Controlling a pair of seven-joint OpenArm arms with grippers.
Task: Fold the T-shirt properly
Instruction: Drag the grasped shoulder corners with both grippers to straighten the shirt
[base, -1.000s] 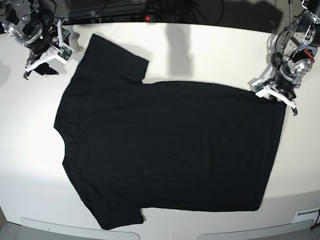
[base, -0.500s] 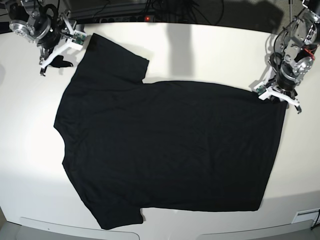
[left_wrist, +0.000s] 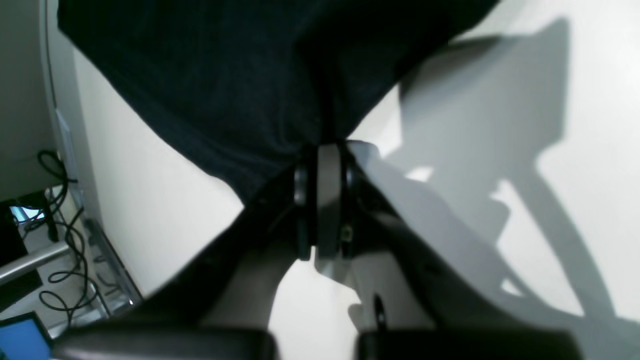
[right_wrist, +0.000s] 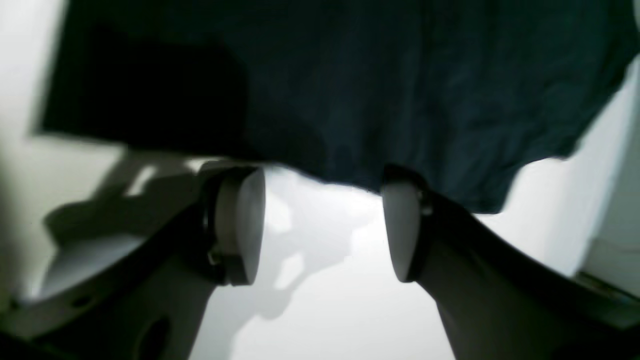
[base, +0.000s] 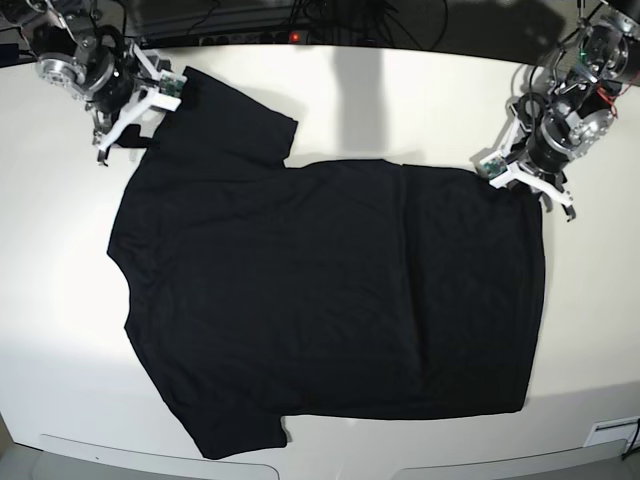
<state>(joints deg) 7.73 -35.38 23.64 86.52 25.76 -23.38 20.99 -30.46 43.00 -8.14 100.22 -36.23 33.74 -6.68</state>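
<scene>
The black T-shirt (base: 320, 290) lies spread flat, plain side up, on the white table (base: 400, 100), sleeves to the left and hem to the right. My left gripper (base: 525, 178), on the right of the base view, is shut on the hem's far corner. In the left wrist view the closed gripper (left_wrist: 325, 150) pinches the T-shirt (left_wrist: 225, 75). My right gripper (base: 125, 130) is open at the far sleeve's edge. In the right wrist view the open gripper (right_wrist: 322, 220) has its pads (right_wrist: 240, 225) apart, with the T-shirt's (right_wrist: 350, 75) edge just beyond them.
A power strip with a red light (base: 295, 37) and cables run along the table's back edge. A white plate (base: 610, 432) sits at the front right corner. In the left wrist view, cables and floor (left_wrist: 55, 240) show past the table's edge.
My left gripper has moved left and slightly back with the hem corner, pulling the shirt's right edge inward and raising a crease. My right gripper has moved right to the sleeve.
</scene>
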